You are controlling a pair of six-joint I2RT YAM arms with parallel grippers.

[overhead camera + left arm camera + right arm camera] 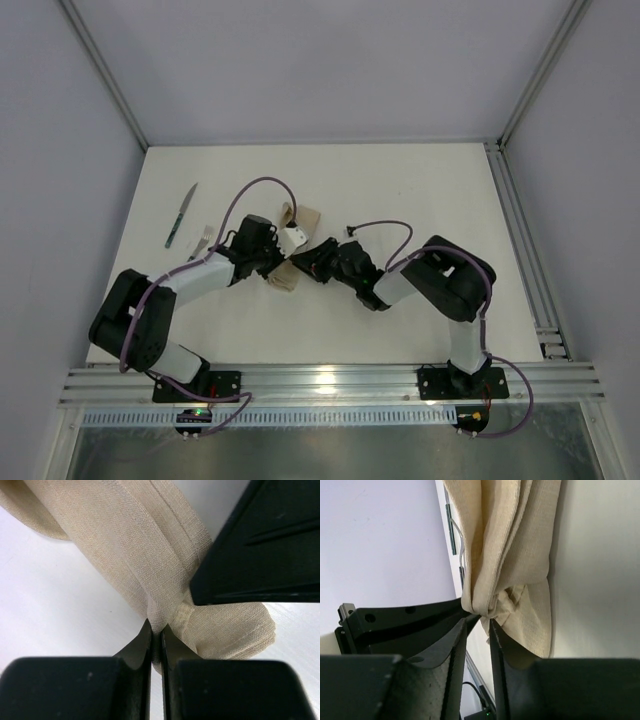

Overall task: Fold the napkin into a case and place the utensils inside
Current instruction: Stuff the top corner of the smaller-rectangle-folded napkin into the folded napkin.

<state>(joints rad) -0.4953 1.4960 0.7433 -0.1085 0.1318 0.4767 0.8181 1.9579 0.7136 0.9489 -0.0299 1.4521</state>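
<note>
The napkin [287, 279] lies mid-table as a narrow beige folded strip, bunched where both grippers meet. It also shows in the left wrist view [150, 545] and the right wrist view [505, 540]. My left gripper [277, 263] is shut on a fold of the cloth [156, 630]. My right gripper [304, 262] faces it from the right, its tips [485, 619] slightly open and closing in on a gathered knot of the same cloth. The knife [181, 215] and the fork [203, 241], both with dark teal handles, lie on the table to the left, apart from the napkin.
A metal rail [520, 240] runs along the table's right edge and a slotted rail [330, 382] along the near edge. Grey walls enclose the left, back and right sides. The right gripper's black body [260, 540] fills the upper right of the left wrist view.
</note>
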